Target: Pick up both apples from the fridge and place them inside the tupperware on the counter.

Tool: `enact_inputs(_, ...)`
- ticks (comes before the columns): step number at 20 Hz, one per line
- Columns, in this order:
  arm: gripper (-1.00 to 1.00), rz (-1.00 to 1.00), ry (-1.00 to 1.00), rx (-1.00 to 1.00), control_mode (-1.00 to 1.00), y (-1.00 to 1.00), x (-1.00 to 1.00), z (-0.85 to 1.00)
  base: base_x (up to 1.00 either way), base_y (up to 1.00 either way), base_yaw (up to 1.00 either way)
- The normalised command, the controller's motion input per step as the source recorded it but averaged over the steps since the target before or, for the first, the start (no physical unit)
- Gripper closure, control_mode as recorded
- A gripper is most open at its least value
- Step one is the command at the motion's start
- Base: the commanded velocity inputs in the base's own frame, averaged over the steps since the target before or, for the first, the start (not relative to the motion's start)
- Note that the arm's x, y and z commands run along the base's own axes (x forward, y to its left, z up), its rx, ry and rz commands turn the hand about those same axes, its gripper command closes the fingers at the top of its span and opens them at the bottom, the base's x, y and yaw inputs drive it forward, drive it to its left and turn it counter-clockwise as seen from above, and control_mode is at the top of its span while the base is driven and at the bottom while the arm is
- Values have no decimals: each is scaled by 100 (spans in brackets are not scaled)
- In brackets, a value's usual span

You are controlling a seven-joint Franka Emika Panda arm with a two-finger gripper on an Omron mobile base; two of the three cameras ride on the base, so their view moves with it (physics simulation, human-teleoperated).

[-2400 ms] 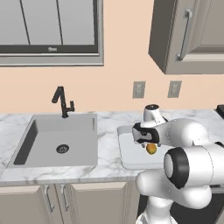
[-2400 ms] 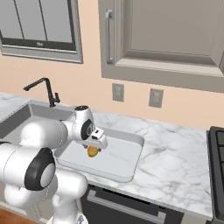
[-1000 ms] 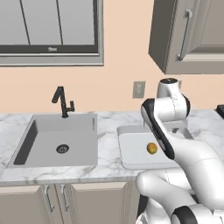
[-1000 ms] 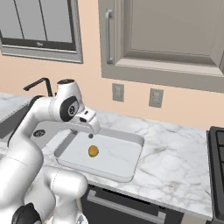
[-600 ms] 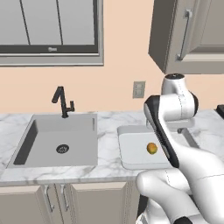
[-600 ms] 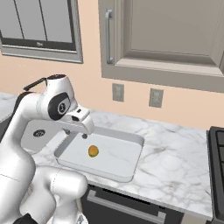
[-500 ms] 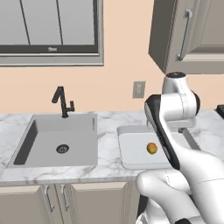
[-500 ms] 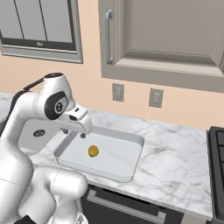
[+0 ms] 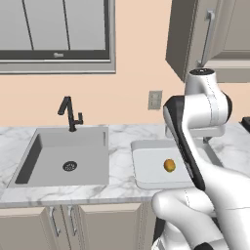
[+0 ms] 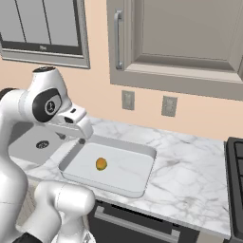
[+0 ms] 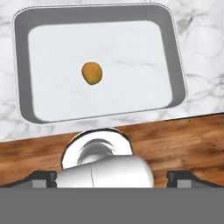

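The yellow-orange apple (image 9: 169,165) (image 10: 101,164) (image 11: 92,73) lies alone on the floor of the white tupperware (image 9: 146,177) (image 10: 137,151) (image 11: 177,65), left of its middle in the hand view. The tupperware stands on the marble counter (image 10: 190,190) to the right of the sink. My gripper (image 10: 82,138) (image 11: 113,178) hangs well above the tupperware's near edge, looking down into it. It is open: its fingertips (image 11: 43,177) stand far apart with nothing between them. The red apple and the fridge are out of view.
A grey sink (image 9: 63,156) with a black faucet (image 9: 71,113) sits left of the tupperware. A black stove (image 10: 235,175) edges the counter at the far right. Wall cabinets (image 10: 180,33) hang above, and wood floor (image 11: 175,135) lies beyond the counter's front edge.
The gripper, earlier low over the yellow-orange apple in the tupperware, has risen and drawn back toward the counter's front. The apple stays where it lay.
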Motion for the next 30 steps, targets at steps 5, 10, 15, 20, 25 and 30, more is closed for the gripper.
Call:
enact_inputs(5,-100,0,0,0,100,2,-13,13,-29,5,0)
enact_inputs(10,-100,0,0,0,100,0,0,0,-60,21,0)
enact_inputs(15,-100,0,0,0,100,0,0,0,-76,25,0)
enact_inputs(20,-100,0,0,0,100,0,0,0,-97,20,-4)
enact_inputs(25,-100,0,0,0,100,0,0,0,-100,8,-68)
enact_inputs(30,-100,0,0,0,100,0,0,0,-92,0,-100)
